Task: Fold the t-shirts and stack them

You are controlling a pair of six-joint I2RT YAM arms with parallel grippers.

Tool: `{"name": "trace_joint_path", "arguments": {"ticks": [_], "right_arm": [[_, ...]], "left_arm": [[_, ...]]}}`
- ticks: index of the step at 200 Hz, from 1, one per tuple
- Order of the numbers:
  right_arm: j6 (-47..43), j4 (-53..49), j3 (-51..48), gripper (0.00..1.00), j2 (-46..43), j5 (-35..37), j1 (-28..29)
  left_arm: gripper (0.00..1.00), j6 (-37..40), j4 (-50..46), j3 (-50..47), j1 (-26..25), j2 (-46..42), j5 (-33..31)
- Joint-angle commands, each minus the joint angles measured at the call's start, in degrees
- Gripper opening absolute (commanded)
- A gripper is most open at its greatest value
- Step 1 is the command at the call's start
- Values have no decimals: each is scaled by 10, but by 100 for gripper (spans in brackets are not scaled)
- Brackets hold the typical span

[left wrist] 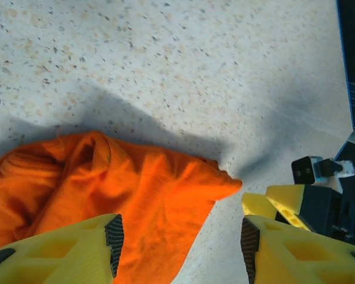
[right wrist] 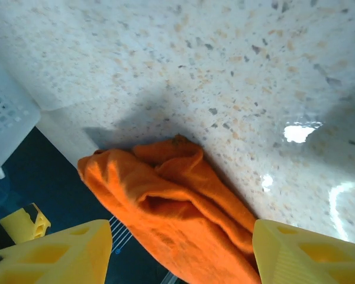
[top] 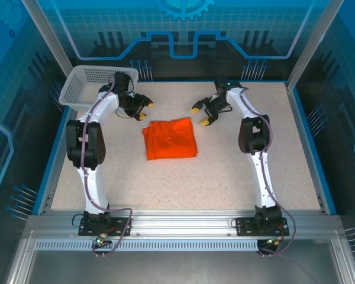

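One bright orange t-shirt (top: 170, 139) lies folded into a rough rectangle on the speckled table (top: 236, 177), a little behind its middle. My left gripper (top: 146, 111) hovers off the shirt's far left corner and my right gripper (top: 199, 116) off its far right corner. In the left wrist view the shirt (left wrist: 106, 189) spreads beneath the left gripper (left wrist: 180, 242), whose jaws stand apart with nothing pinched. In the right wrist view the shirt's layered edge (right wrist: 177, 219) sits beneath the right gripper (right wrist: 180, 260), also open and gripping nothing.
A white mesh basket (top: 86, 83) stands at the back left corner, just behind the left arm; its wall (right wrist: 6, 112) shows in the right wrist view. A blue rim (top: 310, 148) borders the table. The two grippers face each other across the shirt's far edge.
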Motion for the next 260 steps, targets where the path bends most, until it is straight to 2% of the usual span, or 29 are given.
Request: {"name": "trace_joint_path", "arguments": {"ticks": [1,17,39,83,125,166,211,236,260], "right_arm": [[-53,24,-100,60,-113,14,27],[-60,103,-211,55,-183,-4,50],[-60,179,-305,48,-226,-11,88],[-33,227,-351,31,-186,2,149],[-36,267,-444,25,-187,36,172],[-71,297,-579,20,-226,51,173],[-124,330,-709,27,-307,55,191],[-138,343,-749,41,-357,52,200],[-152,370,-770,51,-443,35,197]], "left_arm": [[63,50,-20,-48,-33,-66,-6],[68,82,-11,-105,-57,-89,21],[72,130,0,-181,-88,-115,16],[69,142,39,-284,-113,-117,-11],[64,155,45,-375,-126,-124,-59],[63,165,32,-460,-128,-175,-58],[63,157,14,-534,-129,-250,-31],[63,158,-20,-541,-128,-303,-21],[64,167,-51,-493,-106,-337,-9]]}}
